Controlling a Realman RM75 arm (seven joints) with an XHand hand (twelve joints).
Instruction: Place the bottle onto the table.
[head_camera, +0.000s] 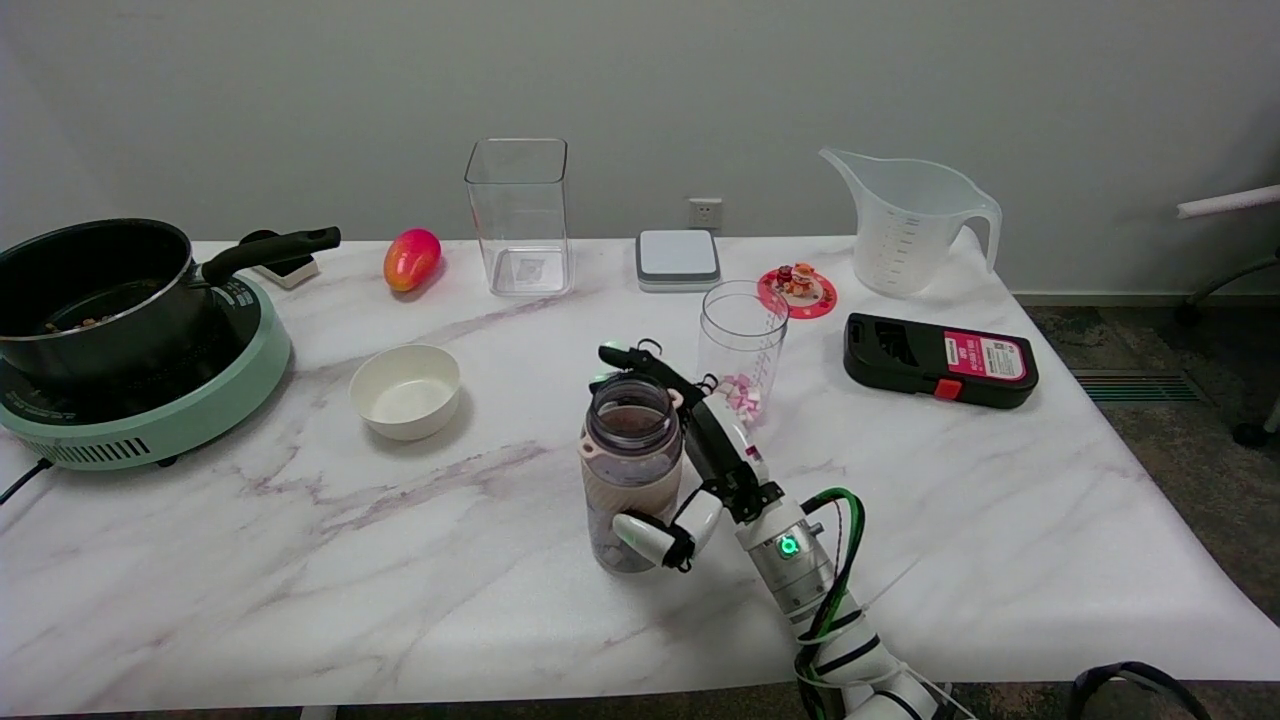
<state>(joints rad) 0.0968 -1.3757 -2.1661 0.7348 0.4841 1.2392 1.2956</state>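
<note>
We see the right hand (690, 470) at lower centre of the frame, fingers wrapped around the open-topped bottle (630, 470), bottle upright with its base on the marble table (300, 560), clear measuring cup (741, 345) just behind.

A big white marble-look table (300, 560) with grey and purple streaks holds many things. At its left edge sits a round mint-green cooker (150, 415). Along the far edge lie a red and yellow mango (411, 259), a tall clear square box (519, 216), a small flat white and grey scale (677, 259), a round red coaster with tiny toys (797, 291) and a big clear measuring jug (908, 221). Near the right edge lies a flat black case with a pink label (940, 360). In the middle rest a small white bowl (405, 391) and a clear plastic cup (741, 347). A see-through bottle with a beige sleeve (631, 470) stands upright toward the near edge.
</note>
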